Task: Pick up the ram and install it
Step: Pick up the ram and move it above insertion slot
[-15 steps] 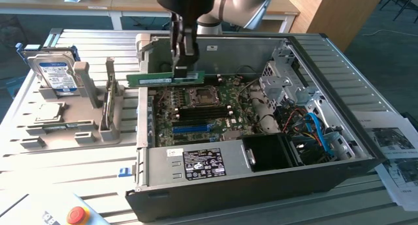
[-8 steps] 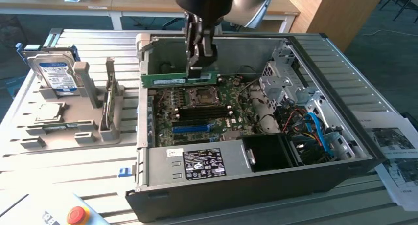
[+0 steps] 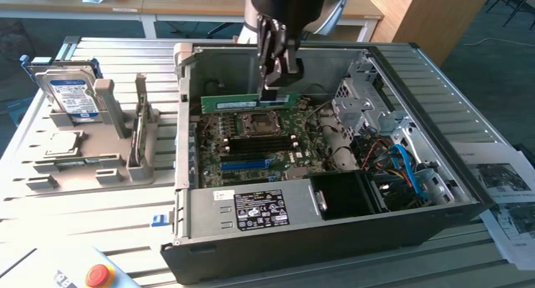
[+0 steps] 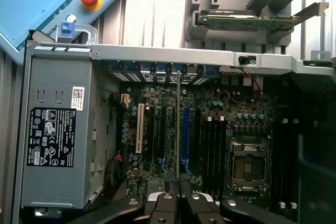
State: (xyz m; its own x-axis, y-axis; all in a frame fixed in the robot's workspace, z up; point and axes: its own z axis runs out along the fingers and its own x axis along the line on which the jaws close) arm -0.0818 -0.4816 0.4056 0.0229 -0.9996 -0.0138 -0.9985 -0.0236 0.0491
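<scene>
The computer case lies open on its side on the slatted table, and the arm reaches down into it from above. The claw is closed on the ram, pinching the stick near one end, toward the exterior view's right, so most of the green strip sticks out toward that view's left. The ram is held level, long edge down, in the air high over the middle of the green board, on the power supply's side of the square processor socket. It looks clear of the board rather than seated in anything. From the wrist camera the stick shows edge-on as a thin line running out from between the two dark fingertips, right alongside the long blue slot, with the row of black memory slots lying between that slot and the socket. The grey power supply with its black label fills the near corner of the case. Outside the case, toward the exterior view's left, a grey rack holds a hard drive standing upright and a square silver chip lying flat. A red button sits at the near edge of the table, and some printed papers lie off to the exterior view's right.
</scene>
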